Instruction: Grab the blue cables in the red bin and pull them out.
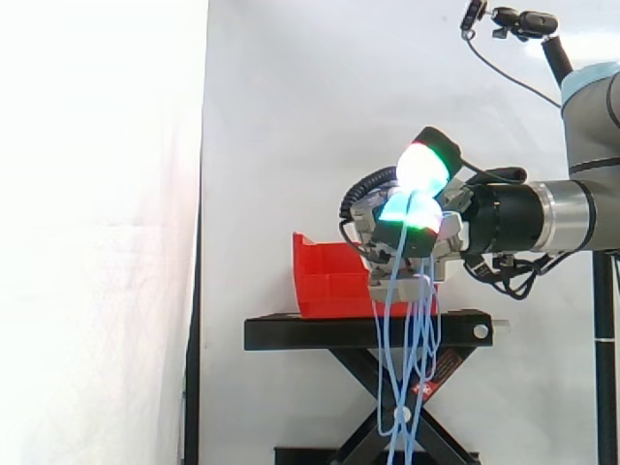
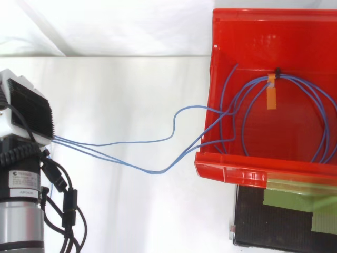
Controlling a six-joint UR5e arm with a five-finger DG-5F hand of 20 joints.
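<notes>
1. In the side view the blue cables (image 1: 407,358) hang nearest, dropping in long slack strands from the hand in front of the black stand's crossed legs.
2. In the side view the hand (image 1: 402,232) sits in front of the red bin's right part, clear of the bin, with the arm coming in level from the right. Its fingers are curled down over the cables and clamp them; the fingertips (image 1: 423,167) glow green, white and red.
3. From above, the hand (image 2: 29,108) is at the left edge, well apart from the bin, and the cables (image 2: 155,171) stretch from it across the open gap in loose curves to the bin's near left corner.
4. The red bin (image 1: 325,276) stands on the top plate of the black stand (image 1: 358,331), its open front facing right in the side view.
5. In the top view the cables climb over the bin's left wall near its front lip (image 2: 237,171). Much of their length lies inside as a wide coil on the bin floor.
6. The coil is bound at its far side by a black tie (image 2: 276,71) with an orange tag (image 2: 271,95) next to it.
7. Beside the bin's front lip, the stand's plate (image 2: 253,221) carries strips of green tape (image 2: 295,203).
8. A white curtain (image 1: 291,116) closes off the back.
</notes>
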